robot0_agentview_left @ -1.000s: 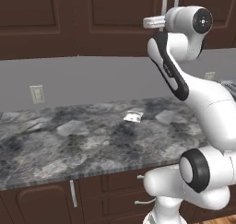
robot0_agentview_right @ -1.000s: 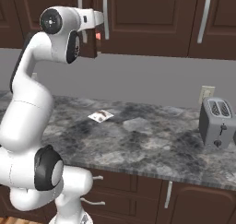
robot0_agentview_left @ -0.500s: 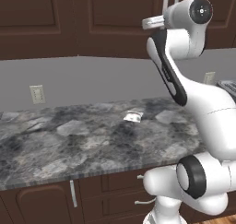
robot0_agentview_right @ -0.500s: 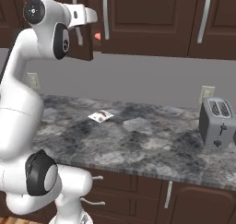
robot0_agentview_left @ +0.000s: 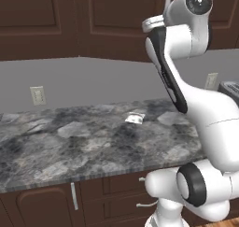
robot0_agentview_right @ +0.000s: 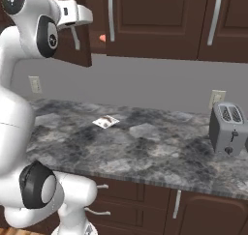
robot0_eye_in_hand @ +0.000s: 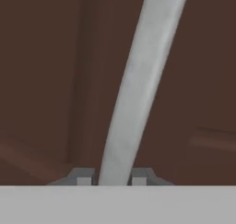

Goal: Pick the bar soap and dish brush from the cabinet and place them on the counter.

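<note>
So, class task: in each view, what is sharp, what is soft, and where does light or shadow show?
Hand view: the silver handle is soft-edged between the tool tips. Left base view: the counter is evenly lit, no glare. Right base view: the toaster is crisp, with faint shading beneath the cabinet.

light: even, soft, no glare | shadows: faint | focus: hand view blurry (close-up)

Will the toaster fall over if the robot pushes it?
Probably not easily. The toaster looks boxy and stands flat on the counter, so a low push would likely slide it. A push near its top might tip it, since it stands fairly tall.
</note>
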{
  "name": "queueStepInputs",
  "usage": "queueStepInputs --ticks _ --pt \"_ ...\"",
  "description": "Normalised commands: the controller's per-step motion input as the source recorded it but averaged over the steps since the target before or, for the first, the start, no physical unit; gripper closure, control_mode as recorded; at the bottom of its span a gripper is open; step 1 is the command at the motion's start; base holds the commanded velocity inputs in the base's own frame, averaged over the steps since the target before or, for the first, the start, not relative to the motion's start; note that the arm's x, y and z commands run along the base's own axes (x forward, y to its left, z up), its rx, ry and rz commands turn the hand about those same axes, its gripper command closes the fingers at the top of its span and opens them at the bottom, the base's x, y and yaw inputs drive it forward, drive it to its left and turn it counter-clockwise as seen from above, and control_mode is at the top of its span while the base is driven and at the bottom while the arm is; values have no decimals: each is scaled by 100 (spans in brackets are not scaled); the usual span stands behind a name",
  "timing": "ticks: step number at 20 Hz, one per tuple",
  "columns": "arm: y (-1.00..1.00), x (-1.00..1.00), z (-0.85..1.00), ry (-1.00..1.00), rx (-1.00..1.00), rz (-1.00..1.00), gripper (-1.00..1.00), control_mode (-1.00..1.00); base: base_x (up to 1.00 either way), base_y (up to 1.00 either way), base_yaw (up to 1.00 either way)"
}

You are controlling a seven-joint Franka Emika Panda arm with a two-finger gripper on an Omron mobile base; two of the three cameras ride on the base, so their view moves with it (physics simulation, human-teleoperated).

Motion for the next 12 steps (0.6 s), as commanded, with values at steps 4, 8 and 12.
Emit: queueStepInputs --ticks 4,8,12 --pt "3 -59 12 9 -4 -6 100 -100 0 0 0" --pt "4 -52 9 7 -3 -6 100 -100 0 0 0" --pt "6 -47 10 3 -4 -7 100 -100 0 0 0"
